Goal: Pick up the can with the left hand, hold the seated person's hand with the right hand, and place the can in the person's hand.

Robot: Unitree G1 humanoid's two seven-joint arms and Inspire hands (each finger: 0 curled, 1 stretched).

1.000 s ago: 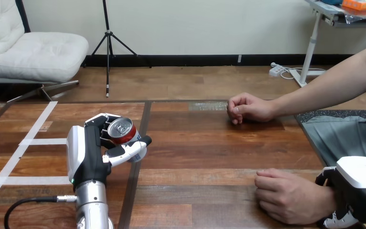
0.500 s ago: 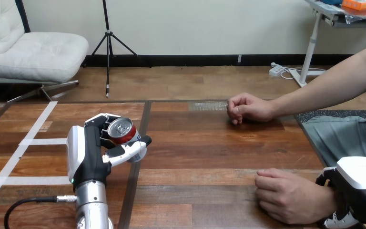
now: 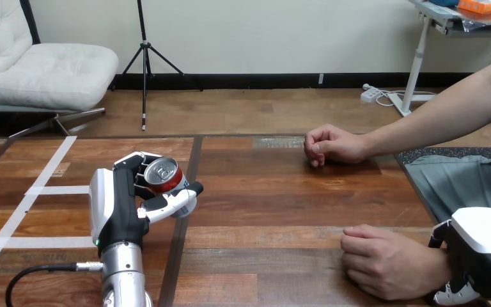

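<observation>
Almost nothing has moved since a second ago. The left hand [image 3: 128,204] keeps its fingers and thumb clamped round the red can [image 3: 163,174], over the left part of the table [image 3: 281,198]. The right hand [image 3: 479,256] sits against the wrist of the person's near hand [image 3: 390,262], which lies palm-down; whether it grips cannot be told.

We found can [image 3: 163,174] in left hand [image 3: 124,204] at tabletop [image 3: 281,204] left; person's near hand [image 3: 387,262] lay right, beside right hand [image 3: 479,256]; person's far hand [image 3: 332,144] behind.
</observation>
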